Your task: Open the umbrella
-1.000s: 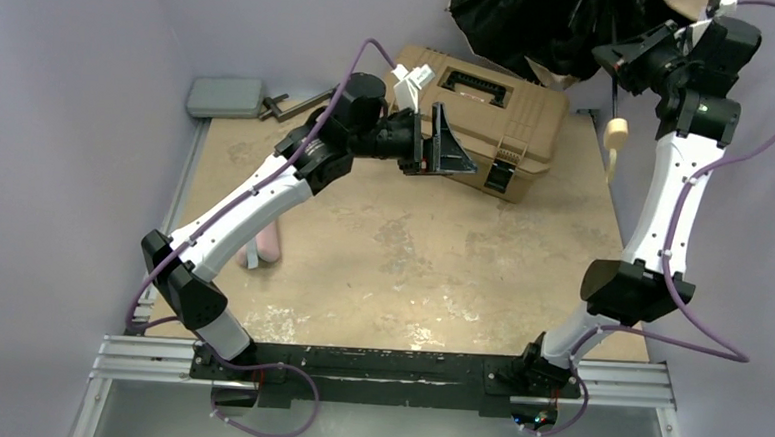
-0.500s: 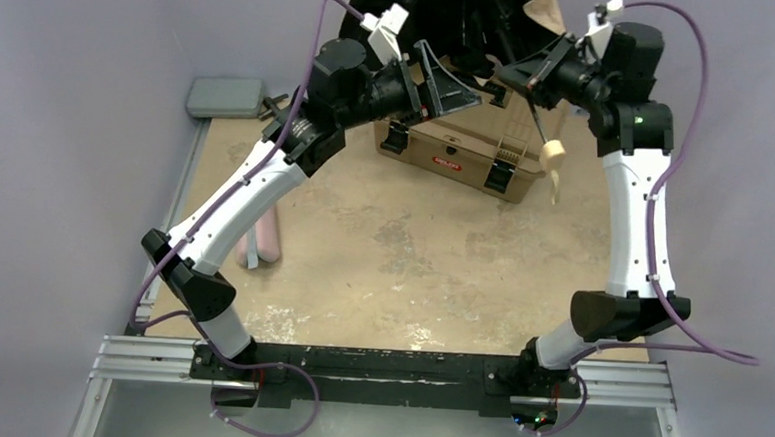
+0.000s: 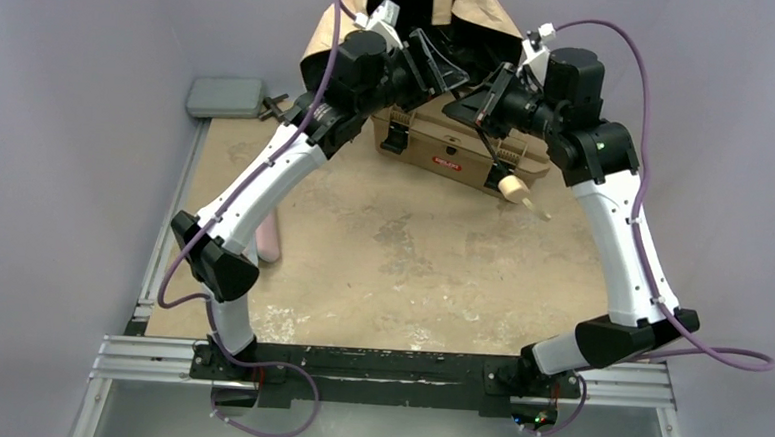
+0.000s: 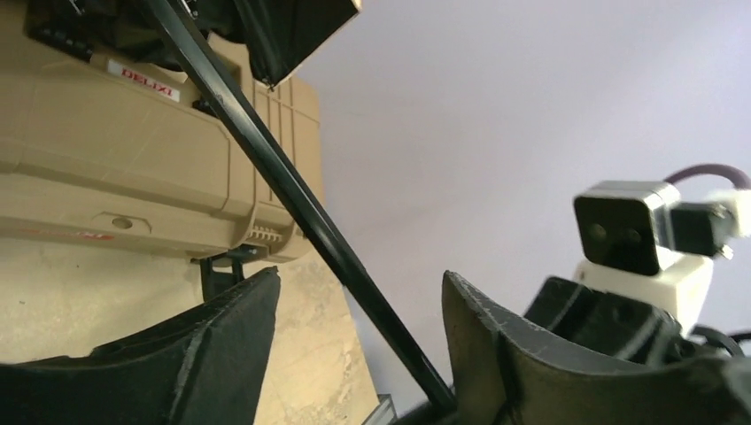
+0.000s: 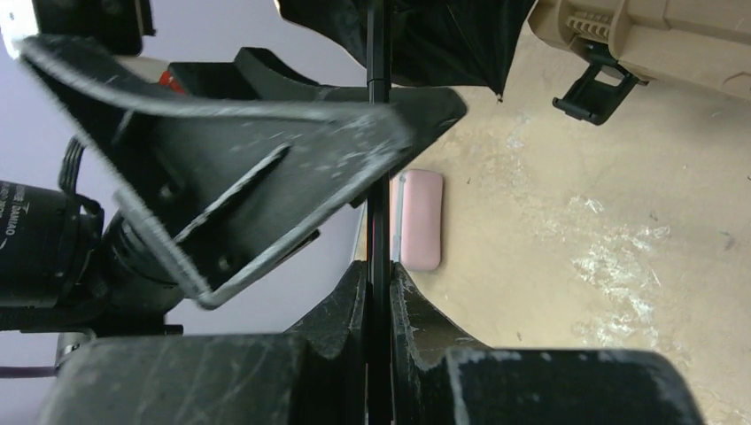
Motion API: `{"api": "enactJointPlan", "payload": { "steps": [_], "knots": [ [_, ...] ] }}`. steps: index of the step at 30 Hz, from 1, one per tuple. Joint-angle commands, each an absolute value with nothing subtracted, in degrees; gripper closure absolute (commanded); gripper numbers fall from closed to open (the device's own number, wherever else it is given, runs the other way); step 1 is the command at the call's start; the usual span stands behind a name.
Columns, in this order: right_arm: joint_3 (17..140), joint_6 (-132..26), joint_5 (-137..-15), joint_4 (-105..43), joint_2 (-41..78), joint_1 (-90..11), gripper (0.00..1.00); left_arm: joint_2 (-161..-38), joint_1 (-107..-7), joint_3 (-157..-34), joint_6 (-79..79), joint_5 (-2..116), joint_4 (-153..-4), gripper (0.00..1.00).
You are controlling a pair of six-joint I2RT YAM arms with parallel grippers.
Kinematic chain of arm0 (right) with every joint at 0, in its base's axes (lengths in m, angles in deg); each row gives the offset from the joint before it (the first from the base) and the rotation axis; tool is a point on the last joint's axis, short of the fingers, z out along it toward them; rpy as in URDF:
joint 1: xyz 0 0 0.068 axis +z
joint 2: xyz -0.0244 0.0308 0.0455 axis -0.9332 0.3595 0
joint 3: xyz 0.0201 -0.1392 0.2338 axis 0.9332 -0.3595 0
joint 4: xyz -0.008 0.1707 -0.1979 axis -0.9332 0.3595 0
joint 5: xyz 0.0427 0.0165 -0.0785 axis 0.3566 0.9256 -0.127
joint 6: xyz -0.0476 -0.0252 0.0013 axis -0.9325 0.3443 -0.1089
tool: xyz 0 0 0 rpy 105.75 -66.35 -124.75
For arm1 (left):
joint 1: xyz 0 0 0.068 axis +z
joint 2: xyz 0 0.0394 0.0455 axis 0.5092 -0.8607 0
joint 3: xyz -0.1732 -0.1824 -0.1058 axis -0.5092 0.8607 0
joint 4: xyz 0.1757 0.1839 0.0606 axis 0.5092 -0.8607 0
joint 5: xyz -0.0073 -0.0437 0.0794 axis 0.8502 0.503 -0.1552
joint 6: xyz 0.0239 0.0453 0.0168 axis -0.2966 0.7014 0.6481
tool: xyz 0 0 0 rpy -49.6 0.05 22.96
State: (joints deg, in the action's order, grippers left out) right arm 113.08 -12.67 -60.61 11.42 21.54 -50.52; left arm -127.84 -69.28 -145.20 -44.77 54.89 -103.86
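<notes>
Umbrella [image 4: 292, 190] shaft tight in right gripper [image 5: 378, 274], free between parted fingers of left gripper [image 4: 359, 283], closed toolbox [image 3: 447, 154] nearby

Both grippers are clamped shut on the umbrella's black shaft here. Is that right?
No. Only the right gripper is shut on the umbrella shaft. The left gripper stands open, its jaws on either side of the shaft and apart from it, as the left wrist view shows.
</notes>
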Motion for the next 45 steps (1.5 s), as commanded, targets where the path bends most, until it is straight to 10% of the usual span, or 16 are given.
{"api": "enactJointPlan", "payload": {
  "steps": [1, 8, 12, 16, 18, 45],
  "knots": [
    [112.4, -13.6, -62.9, 6.3, 19.7, -48.1, 1.00, -129.1, -69.0, -147.7, -47.1, 52.5, -103.8, 0.37],
    [112.0, -13.5, -63.6, 4.8, 19.6, -46.1, 1.00, -131.4, -68.9, -149.3, -46.9, 54.8, -104.9, 1.00],
    [112.4, -13.6, -60.4, 3.7, 19.9, -46.1, 0.96, -131.0, -67.8, -150.0, -48.3, 59.0, -105.6, 1.00],
    [119.4, -16.1, -58.2, 7.0, 22.6, -46.7, 0.21, -128.2, -64.2, -148.2, -53.3, 64.9, -107.0, 1.00],
    [124.2, -17.3, -57.4, 8.7, 23.7, -48.0, 0.06, -125.8, -62.4, -145.6, -56.5, 68.4, -105.7, 1.00],
    [117.8, 3.5, -63.4, -30.9, 33.3, -45.6, 0.37, -108.0, -60.6, -128.0, -72.7, 78.8, -92.9, 1.00]
  ]
}}
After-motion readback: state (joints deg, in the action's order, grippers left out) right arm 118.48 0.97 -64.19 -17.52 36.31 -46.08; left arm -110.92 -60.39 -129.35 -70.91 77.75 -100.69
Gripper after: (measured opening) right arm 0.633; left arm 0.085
